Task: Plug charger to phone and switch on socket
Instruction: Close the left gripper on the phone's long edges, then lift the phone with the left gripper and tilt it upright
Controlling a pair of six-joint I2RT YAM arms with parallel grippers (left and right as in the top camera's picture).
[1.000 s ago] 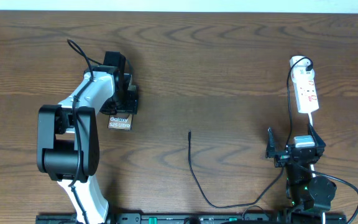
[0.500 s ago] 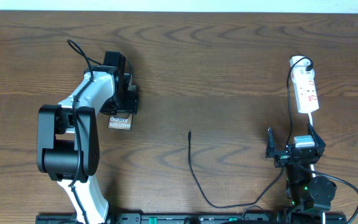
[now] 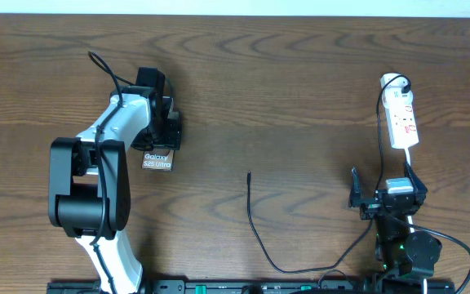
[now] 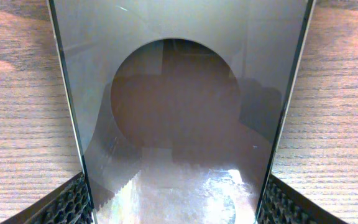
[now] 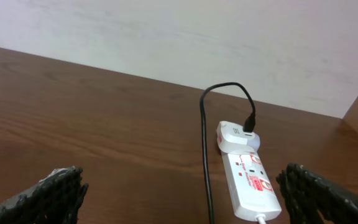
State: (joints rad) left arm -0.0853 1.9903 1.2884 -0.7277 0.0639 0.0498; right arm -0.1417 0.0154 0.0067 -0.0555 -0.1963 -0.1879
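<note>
Left tool (image 3: 160, 139) grasps the phone (image 3: 157, 159); best held level, port facing the charger's tip in the middle of the counter. Right tool (image 5: 188, 193) is released.

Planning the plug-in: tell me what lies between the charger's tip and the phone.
Only bare wooden table separates the charger tip from the phone; the overhead view shows it.
</note>
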